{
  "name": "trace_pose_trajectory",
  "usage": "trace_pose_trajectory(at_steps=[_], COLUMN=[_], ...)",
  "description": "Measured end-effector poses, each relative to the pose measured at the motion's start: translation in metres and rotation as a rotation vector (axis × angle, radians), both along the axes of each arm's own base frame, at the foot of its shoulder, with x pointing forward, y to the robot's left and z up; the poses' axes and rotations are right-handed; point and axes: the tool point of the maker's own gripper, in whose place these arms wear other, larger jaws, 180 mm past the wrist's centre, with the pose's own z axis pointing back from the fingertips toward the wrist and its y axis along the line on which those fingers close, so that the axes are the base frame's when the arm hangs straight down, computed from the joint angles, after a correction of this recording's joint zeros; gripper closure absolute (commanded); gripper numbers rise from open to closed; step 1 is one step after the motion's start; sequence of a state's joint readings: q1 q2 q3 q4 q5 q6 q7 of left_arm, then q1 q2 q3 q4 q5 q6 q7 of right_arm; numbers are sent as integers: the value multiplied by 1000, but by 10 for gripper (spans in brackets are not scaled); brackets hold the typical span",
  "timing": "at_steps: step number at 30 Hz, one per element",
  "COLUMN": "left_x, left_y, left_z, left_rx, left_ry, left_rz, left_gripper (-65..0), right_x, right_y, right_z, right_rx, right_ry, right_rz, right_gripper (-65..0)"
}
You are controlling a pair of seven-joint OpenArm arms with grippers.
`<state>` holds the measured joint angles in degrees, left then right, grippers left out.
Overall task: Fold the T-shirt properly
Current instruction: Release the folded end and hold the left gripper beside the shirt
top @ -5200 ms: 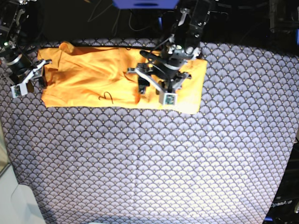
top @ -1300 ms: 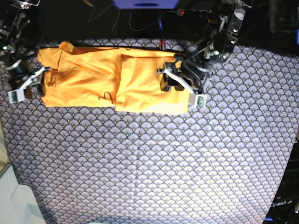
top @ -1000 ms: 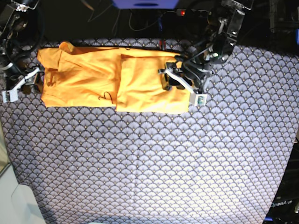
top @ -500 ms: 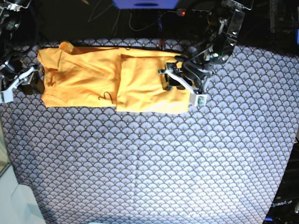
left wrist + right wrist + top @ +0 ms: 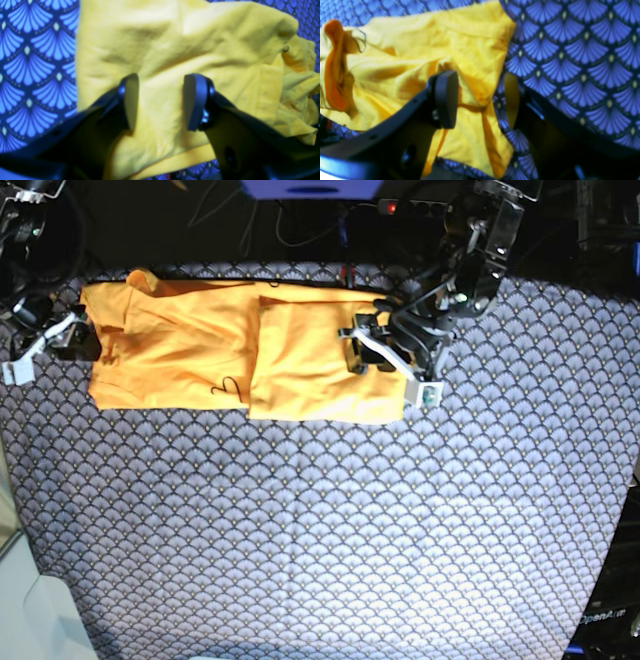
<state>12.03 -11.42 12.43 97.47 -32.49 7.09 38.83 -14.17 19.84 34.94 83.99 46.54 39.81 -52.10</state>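
Observation:
The orange-yellow T-shirt (image 5: 180,345) lies flat and wrinkled along the far side of the table, with its right part folded over as a second layer (image 5: 320,370). My left gripper (image 5: 385,365) is open above the shirt's right edge. In the left wrist view (image 5: 160,100) its fingers (image 5: 131,100) straddle bare yellow cloth (image 5: 162,45) and hold nothing. My right gripper (image 5: 55,350) is open at the shirt's left end. In the right wrist view (image 5: 480,100) one finger (image 5: 446,98) is over the shirt (image 5: 420,50), the other over the navy cloth.
A navy cloth with a white fan-scale pattern (image 5: 320,530) covers the whole table. A small dark squiggle (image 5: 228,388) lies on the shirt. Dark equipment and cables (image 5: 300,220) stand behind the far edge. A pale surface (image 5: 30,610) shows at the lower left.
The shirt's right part has been folded in since the oldest frame. In the last second my right gripper has moved up and right to the shirt's left edge. The left gripper is now still.

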Motion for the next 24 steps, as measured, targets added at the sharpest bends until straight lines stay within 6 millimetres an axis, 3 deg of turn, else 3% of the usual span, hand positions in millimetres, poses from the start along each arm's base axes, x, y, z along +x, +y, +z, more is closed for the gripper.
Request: trace_pose_trajectory(at_steps=[6, 18, 21, 24], left_x=[0, 0, 0, 0], left_y=[0, -1, -1, -1], left_z=[0, 2, 2, 2], left_rx=[0, -2, -3, -2], left_ry=[-1, -5, -5, -3], left_rz=[0, -2, -3, -5], left_gripper=[-288, -288, -288, -288], right_x=[5, 4, 8, 9], right_y=[18, 10, 16, 13], right_z=[-3, -7, -8, -19], right_rx=[21, -40, -34, 8], right_ry=[-6, 5, -4, 12], right_rz=[46, 42, 59, 28], right_gripper=[-315, -315, -315, -315])
